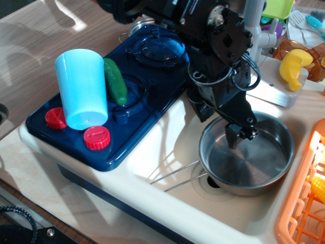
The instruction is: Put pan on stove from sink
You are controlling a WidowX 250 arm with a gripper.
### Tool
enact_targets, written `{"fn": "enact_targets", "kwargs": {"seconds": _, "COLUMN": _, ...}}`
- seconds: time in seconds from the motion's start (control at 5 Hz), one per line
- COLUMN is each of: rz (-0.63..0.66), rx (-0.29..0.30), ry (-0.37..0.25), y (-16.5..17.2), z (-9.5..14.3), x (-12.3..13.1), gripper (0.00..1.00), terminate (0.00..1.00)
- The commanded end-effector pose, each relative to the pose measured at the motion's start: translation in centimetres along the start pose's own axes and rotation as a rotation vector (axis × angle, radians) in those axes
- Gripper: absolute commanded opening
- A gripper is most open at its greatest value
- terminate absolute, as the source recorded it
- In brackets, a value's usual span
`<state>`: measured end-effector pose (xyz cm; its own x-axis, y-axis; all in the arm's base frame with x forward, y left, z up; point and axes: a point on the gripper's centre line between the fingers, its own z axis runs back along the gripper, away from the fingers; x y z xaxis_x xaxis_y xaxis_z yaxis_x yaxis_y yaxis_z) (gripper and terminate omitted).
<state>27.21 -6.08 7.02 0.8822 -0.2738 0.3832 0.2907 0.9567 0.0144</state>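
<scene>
My end effector (222, 122) straddles the far-left rim of the shiny round stainless-steel pan (247, 156), which sits in the cream plastic sink (167, 152); spread or pinching, I cannot tell. That thin, slick rim could slip on lifting, and the glossy dark-blue stove (137, 96) carries a light-blue cup (81, 89) and green cucumber (116, 80).

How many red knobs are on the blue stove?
2. One red knob sits at the front left corner of the stove, partly behind the blue cup. The other red knob is just right of it, in front of the cup.
</scene>
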Motion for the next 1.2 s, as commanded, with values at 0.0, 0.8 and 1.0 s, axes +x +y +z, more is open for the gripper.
{"fn": "enact_targets", "kwargs": {"seconds": 0.0, "rz": 0.041, "rx": 0.000, "ry": 0.004, "y": 0.6, "z": 0.1, "x": 0.5, "gripper": 0.00, "terminate": 0.00}}
{"fn": "enact_targets", "kwargs": {"seconds": 0.8, "rz": 0.071, "rx": 0.067, "ry": 0.095, "y": 1.3, "z": 5.9, "x": 1.5, "gripper": 0.00, "terminate": 0.00}}
{"fn": "enact_targets", "kwargs": {"seconds": 1.0, "rz": 0.052, "rx": 0.120, "ry": 0.070, "y": 2.5, "z": 6.7, "x": 0.9, "gripper": 0.00, "terminate": 0.00}}
